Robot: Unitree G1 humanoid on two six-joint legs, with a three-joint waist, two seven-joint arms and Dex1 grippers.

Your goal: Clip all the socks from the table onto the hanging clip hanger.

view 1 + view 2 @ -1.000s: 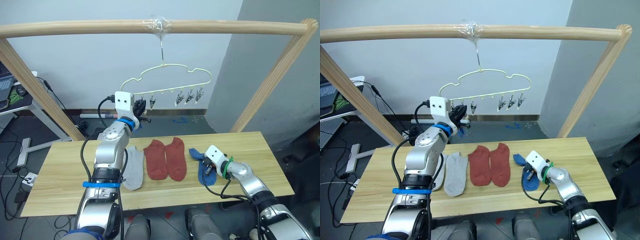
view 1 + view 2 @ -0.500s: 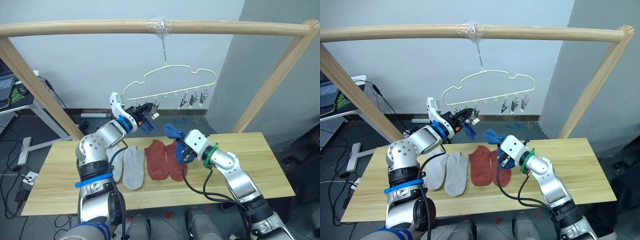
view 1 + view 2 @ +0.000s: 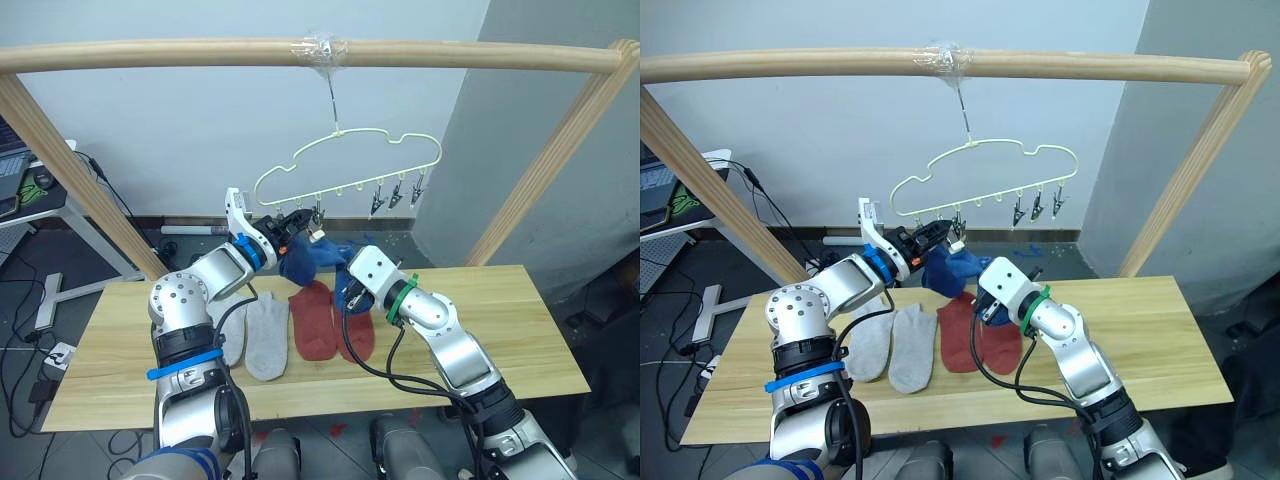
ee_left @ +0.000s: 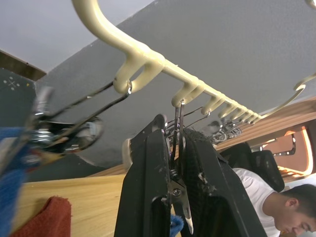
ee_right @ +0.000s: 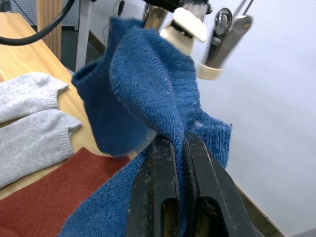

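Head pair: looked forward and down over the table (image 3: 520, 330), from a little way back, both taking in the hanger (image 3: 345, 165) under the pole (image 3: 940, 65). Left wrist: aimed about level, close under the hanger's clips (image 4: 178, 148). Right wrist: pressed close against a blue sock (image 5: 148, 98), clips and grey socks (image 5: 29, 138) shared with the head pair.

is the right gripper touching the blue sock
Touching: the right wrist view shows the right gripper shut on the blue sock, knit pinched between its fingers.

Silver arms, seemingly black hands (image 3: 292, 219)
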